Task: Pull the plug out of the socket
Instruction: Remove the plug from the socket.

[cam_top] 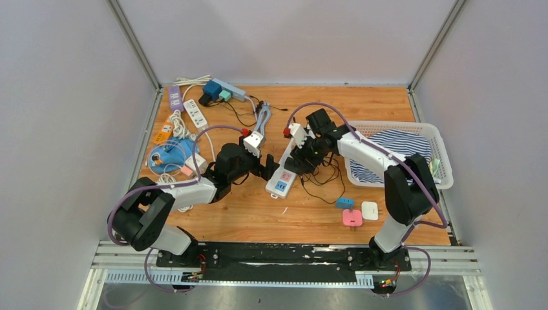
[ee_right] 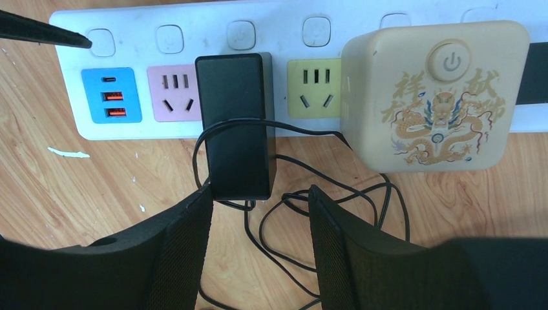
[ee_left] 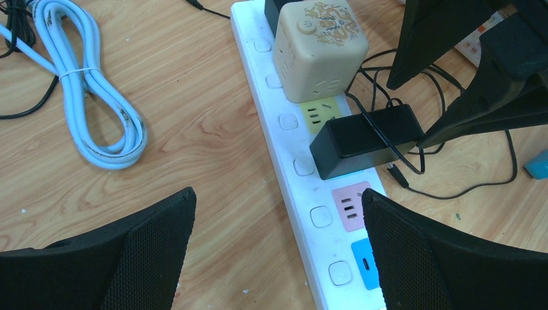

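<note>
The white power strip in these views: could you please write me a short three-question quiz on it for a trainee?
1. True or false: the black rectangular adapter is plugged into the long white plastic power strip between its pink socket panel and its yellow socket panel.
2. What sits beside the yellow panel, on the side away from the adapter? A: a beige cube charger with a gold dragon print; B: a green lamp; C: a red round plug.
3. Fill in: the left arm's jaws stand wide ____.
Key: 1 true; 2 A; 3 open.
</note>
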You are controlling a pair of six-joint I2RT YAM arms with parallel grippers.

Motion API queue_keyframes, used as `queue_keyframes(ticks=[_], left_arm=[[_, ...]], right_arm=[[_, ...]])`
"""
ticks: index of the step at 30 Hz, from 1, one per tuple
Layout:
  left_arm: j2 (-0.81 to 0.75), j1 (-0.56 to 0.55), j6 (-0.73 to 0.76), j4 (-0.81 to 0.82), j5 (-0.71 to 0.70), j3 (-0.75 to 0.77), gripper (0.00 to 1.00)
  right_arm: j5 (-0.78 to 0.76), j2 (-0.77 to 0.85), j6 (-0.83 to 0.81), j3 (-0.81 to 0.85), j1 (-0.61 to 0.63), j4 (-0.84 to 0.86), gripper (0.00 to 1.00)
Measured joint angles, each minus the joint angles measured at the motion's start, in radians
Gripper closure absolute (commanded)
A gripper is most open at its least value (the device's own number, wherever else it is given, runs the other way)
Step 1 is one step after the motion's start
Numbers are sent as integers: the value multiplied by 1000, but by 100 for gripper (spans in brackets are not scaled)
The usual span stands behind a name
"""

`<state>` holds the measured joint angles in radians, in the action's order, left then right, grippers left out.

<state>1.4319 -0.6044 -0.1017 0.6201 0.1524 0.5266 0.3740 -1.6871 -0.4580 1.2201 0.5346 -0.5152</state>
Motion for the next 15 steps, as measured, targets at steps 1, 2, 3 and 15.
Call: queue_keyframes(ticks=[1, 2, 3, 15], left_arm=[[0, 0, 0, 0, 0, 0, 0], [0, 0, 0, 0, 0, 0, 0], [0, 0, 0, 2, 0, 0, 0], [0, 0, -2, 7, 0, -2, 0]], right_arm=[[-2, 0, 1, 0, 1, 0, 43], [-7, -2, 3, 2, 4, 0, 43], [-10, -5, 6, 6, 6, 0, 43], [-26, -54, 25, 17, 39, 25, 49]])
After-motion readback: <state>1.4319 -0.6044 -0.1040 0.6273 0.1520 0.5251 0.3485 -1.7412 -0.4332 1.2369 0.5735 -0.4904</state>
